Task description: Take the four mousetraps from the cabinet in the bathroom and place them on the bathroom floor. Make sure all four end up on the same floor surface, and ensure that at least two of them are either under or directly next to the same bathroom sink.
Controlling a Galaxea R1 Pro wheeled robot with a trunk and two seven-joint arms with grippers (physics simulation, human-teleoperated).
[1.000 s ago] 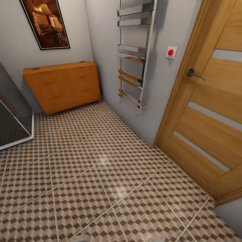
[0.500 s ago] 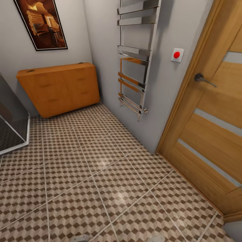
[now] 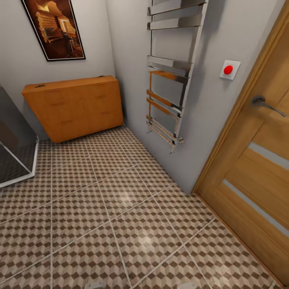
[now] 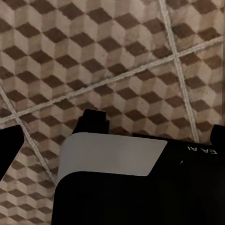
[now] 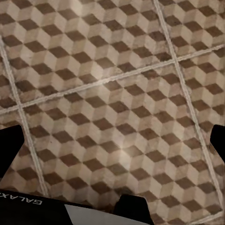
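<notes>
The orange-brown cabinet [image 3: 74, 108] stands against the far wall, its drawers shut. A small dark speck [image 3: 39, 85] lies on the left end of its top, too small to identify, so I cannot make out the mousetraps. The cube-patterned bathroom floor [image 3: 120, 208] stretches from me to the cabinet. The bathroom sink is out of view. In the left wrist view, my left gripper [image 4: 114, 143] hangs open over the tiles, above a grey and black part of my own body [image 4: 117, 183]. My right gripper [image 5: 112, 140] is open over bare tiles, holding nothing.
A chrome towel rail [image 3: 172, 76] hangs on the right wall, with a red button [image 3: 228, 69] beyond it and a wooden door [image 3: 257, 160] at the right. A glass shower enclosure [image 3: 16, 152] stands at the left. A framed picture [image 3: 54, 28] hangs above the cabinet.
The head camera has moved: the door has slid toward the right edge and the towel rail looks larger. Nothing in the room itself has moved.
</notes>
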